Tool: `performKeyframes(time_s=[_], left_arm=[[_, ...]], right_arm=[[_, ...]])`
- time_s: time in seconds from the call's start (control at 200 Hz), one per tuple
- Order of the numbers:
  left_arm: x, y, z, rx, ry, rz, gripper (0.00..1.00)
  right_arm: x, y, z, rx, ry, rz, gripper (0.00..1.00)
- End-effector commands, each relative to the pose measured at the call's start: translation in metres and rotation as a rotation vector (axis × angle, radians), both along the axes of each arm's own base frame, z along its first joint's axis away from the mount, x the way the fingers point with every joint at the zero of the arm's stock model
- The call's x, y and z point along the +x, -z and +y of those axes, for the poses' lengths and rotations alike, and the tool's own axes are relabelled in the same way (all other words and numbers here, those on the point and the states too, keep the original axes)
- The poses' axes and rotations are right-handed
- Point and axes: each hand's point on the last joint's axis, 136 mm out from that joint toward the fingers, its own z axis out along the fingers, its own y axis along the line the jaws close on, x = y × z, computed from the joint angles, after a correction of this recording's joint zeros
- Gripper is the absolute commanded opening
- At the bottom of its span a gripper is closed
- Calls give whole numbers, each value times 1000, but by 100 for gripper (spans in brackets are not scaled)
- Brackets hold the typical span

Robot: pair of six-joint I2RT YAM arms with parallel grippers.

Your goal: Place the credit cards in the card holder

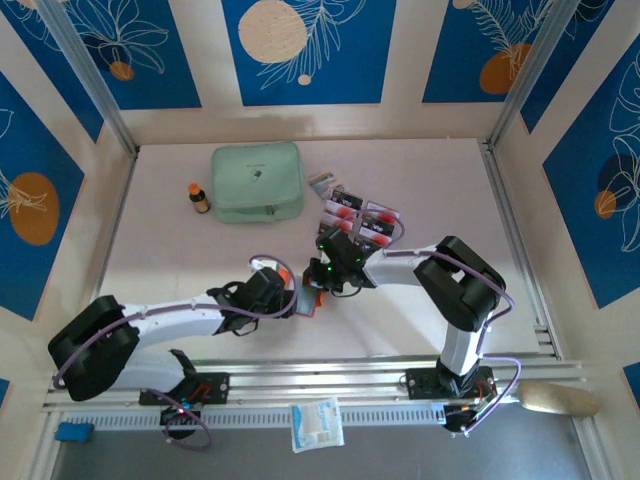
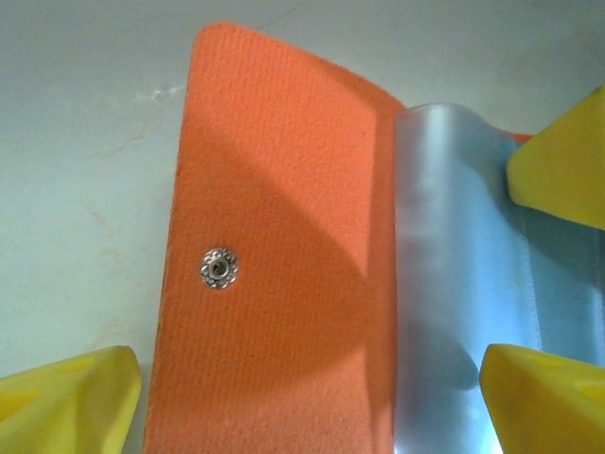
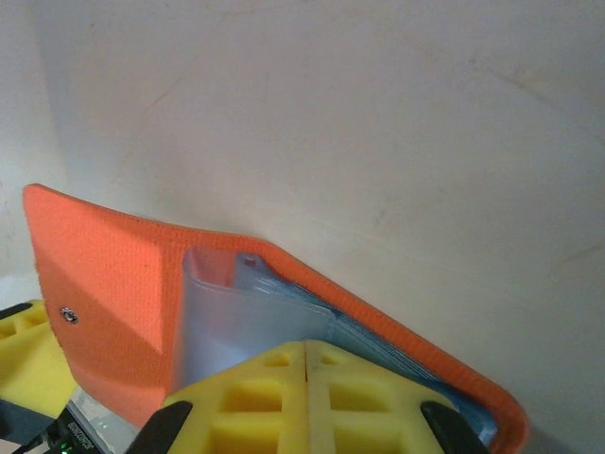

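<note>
The card holder [image 1: 312, 298] lies open on the desk [image 1: 180, 250], between the arms. Our left jaws stand released astride its orange cover. Our right jaws are clenched at the clear sleeves [image 2: 463, 265]. With the cover unpinned, any pull may drag the holder. The credit cards [image 1: 360, 215] lie beyond it, not yet loaded.

White arms [image 1: 170, 320] with bulky black joints [image 1: 95, 350], purple cables [image 1: 262, 258], and yellow waffle-gridded claw fingers [image 3: 255, 402].
</note>
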Motion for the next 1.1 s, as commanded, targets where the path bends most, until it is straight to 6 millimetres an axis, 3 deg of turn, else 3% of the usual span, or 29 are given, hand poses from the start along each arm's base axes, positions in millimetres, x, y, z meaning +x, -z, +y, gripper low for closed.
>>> performKeyframes(time_s=[0.0, 0.36, 0.675, 0.76, 1.095], left_arm=[[-5, 11, 10, 45, -16, 22, 86], [-5, 8, 9, 7, -22, 5, 76], [-4, 2, 15, -12, -55, -19, 75], [-5, 0, 18, -20, -72, -29, 75], [-5, -3, 24, -19, -93, -45, 74]], right_arm=[[-5, -2, 7, 3, -35, 20, 5], [-5, -24, -1, 19, 10, -25, 33], [-6, -10, 2, 14, 16, 4, 35], [-7, -7, 2, 10, 16, 10, 43], [-9, -5, 3, 17, 13, 16, 46]])
